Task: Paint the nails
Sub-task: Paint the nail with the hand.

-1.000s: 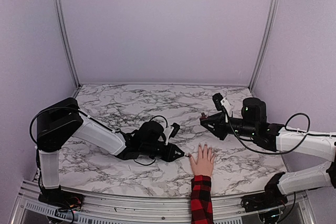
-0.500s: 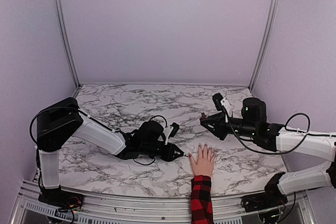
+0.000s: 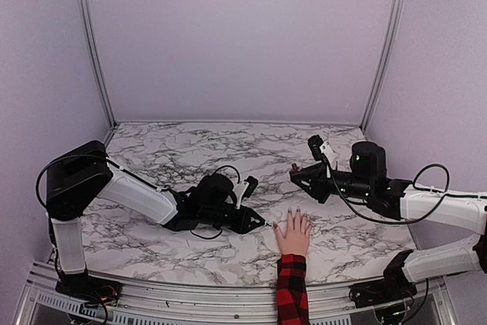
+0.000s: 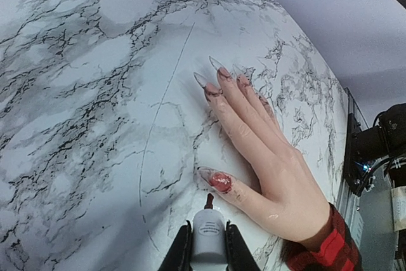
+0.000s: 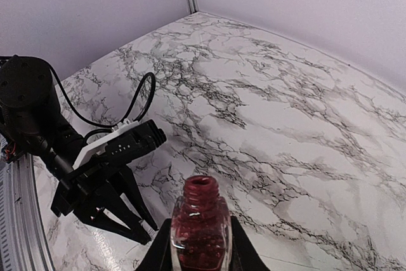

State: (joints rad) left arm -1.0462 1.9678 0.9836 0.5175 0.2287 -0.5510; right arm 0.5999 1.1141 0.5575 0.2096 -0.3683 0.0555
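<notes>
**thumb nail sits just ahead of the brush, a touch to its right**

the hand (image 4: pixel 279 182) lies flat, palm down, on the marble tabletop (image 3: pixel 190 150). its plaid sleeve (image 3: pixel 293 294) is at the near edge and the fingers point away from the arm bases. the nails (image 4: pixel 222 74) on the four long fingers are at the far end of the hand. the thumb sticks out sideways toward the left arm.

the left end effector (image 4: pixel 208 249) is clenched on the white handle of a polish brush (image 4: pixel 208 236), and the dark tip points forward along the tabletop. the thumb nail (image 4: pixel 221 182), already blotched with red, lies just beyond that tip and slightly to its right in the left wrist view. whether the bristles touch it, i cannot tell. the nail's long axis runs on a slant across the brush's line, from far-left to near-right, so a stroke along the nail probably calls for a small swing of the tip, not a straight push.

the right end effector (image 5: pixel 200 249) is clamped around an open bottle (image 5: pixel 200 233) of red polish, held upright above the tabletop. it is past the fingertips and well apart from the thumb.

the left arm is the nearer one by a clear margin, and it carries the brush, so the next stroke looks like its job.
</notes>
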